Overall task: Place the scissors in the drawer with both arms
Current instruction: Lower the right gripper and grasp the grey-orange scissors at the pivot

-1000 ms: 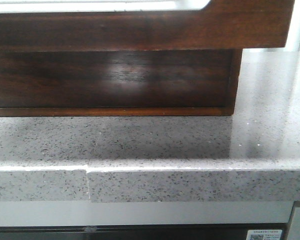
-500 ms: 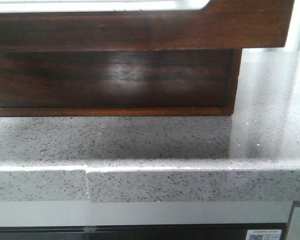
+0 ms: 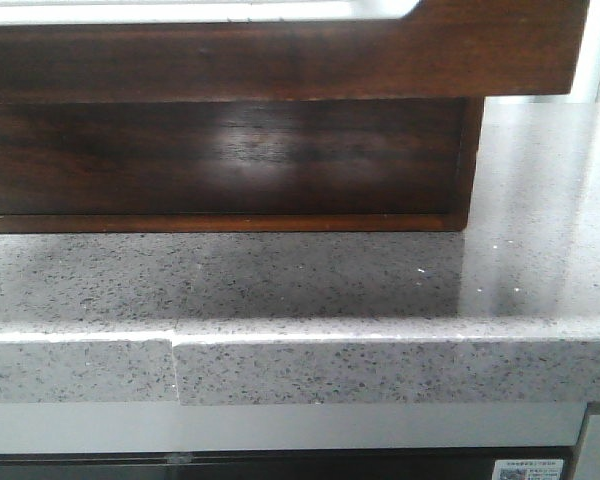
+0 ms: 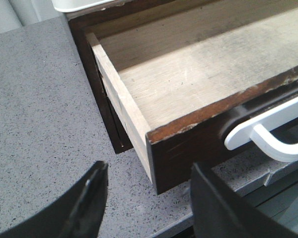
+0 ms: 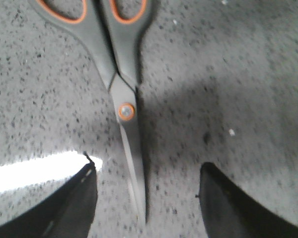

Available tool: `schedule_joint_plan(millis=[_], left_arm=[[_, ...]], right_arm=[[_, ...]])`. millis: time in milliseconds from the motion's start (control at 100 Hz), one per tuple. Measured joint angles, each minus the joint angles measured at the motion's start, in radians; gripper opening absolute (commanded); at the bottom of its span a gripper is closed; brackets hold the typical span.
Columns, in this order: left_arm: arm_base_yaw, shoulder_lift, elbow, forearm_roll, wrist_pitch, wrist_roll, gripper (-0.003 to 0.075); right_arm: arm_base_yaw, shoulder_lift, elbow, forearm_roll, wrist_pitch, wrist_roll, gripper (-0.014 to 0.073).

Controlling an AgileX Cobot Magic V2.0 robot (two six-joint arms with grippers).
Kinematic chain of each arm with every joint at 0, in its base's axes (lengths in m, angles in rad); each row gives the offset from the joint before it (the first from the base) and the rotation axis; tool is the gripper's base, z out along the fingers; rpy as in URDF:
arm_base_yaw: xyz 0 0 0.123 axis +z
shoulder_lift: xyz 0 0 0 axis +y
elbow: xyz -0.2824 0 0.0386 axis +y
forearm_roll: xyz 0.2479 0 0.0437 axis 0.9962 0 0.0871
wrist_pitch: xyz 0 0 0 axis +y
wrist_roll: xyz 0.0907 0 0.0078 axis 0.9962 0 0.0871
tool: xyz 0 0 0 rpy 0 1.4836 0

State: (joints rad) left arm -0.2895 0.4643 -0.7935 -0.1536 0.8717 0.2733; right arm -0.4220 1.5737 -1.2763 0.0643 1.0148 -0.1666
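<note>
The drawer [image 3: 280, 60] is the glossy reddish-brown front with the rounded end of its white handle showing, at the top of the front view. In the left wrist view it stands pulled open [image 4: 198, 84], its pale wooden inside bare, with a white handle [image 4: 268, 136] on its front. My left gripper [image 4: 148, 171] is open and empty, just off the drawer's front corner. The scissors [image 5: 125, 111], grey handles with orange lining, lie flat on the speckled counter. My right gripper [image 5: 146, 168] is open, one finger on each side of the blade tips, not touching them.
The dark wooden cabinet body [image 3: 220, 160] sits under the drawer on the grey speckled counter [image 3: 300, 290]. The counter's front edge [image 3: 300, 340] runs across the front view. A white object's edge [image 4: 74, 5] shows on top of the cabinet.
</note>
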Motion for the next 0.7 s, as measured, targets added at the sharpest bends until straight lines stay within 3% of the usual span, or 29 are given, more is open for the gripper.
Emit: schedule_joint_plan(millis=[600, 700], left_arm=[[0.0, 0.0, 0.0, 0.0, -0.006, 0.0, 0.0355], [0.0, 0.0, 0.0, 0.0, -0.006, 0.0, 0.0355]], right_arm=[[0.043, 0.29, -0.255, 0.0, 0.166, -0.074, 0.0386], [0.043, 0.294, -0.263, 0.0, 0.177, -0.074, 0.0347]])
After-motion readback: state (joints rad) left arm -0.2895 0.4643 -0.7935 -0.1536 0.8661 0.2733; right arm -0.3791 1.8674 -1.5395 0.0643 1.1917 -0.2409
